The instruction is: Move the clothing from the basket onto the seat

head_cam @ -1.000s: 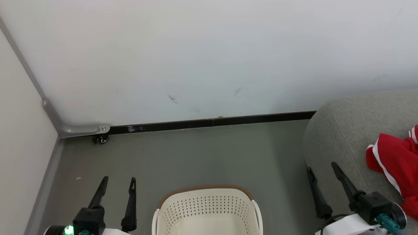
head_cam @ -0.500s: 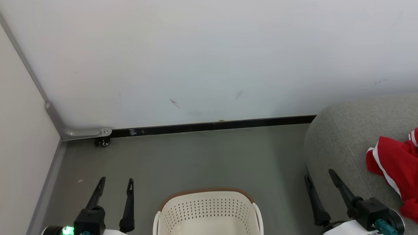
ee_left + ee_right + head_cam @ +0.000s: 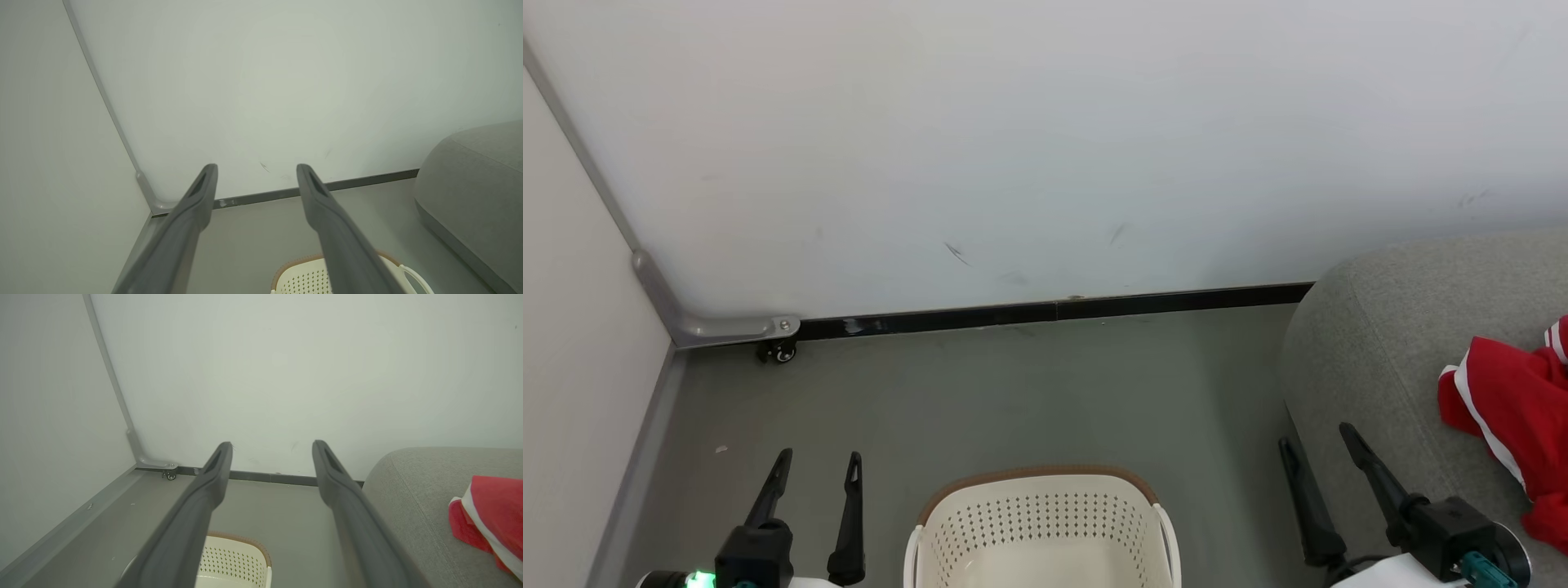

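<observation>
The red clothing [image 3: 1515, 416] with white stripes lies bunched on the light-grey seat [image 3: 1380, 343] at the right edge, and shows again as clothing [image 3: 490, 514] on the seat [image 3: 408, 490]. The cream basket [image 3: 1041, 527] with its brown rim stands on the floor at the bottom centre; the part of its inside that I see holds nothing. My left gripper [image 3: 818, 461] stands open to the left of the basket. My right gripper [image 3: 1316, 437] stands open at the seat's left edge, left of the clothing. Neither gripper holds anything.
A white wall with a black baseboard [image 3: 1054, 310] runs behind. A side panel [image 3: 572, 367] closes the left, with a metal bracket and small caster [image 3: 783, 351] in the corner. Grey floor [image 3: 1013, 400] lies between basket and wall.
The whole picture shifted slightly down and back up, so the camera moved. Both grippers sit a little lower in view; clothing and basket stay put.
</observation>
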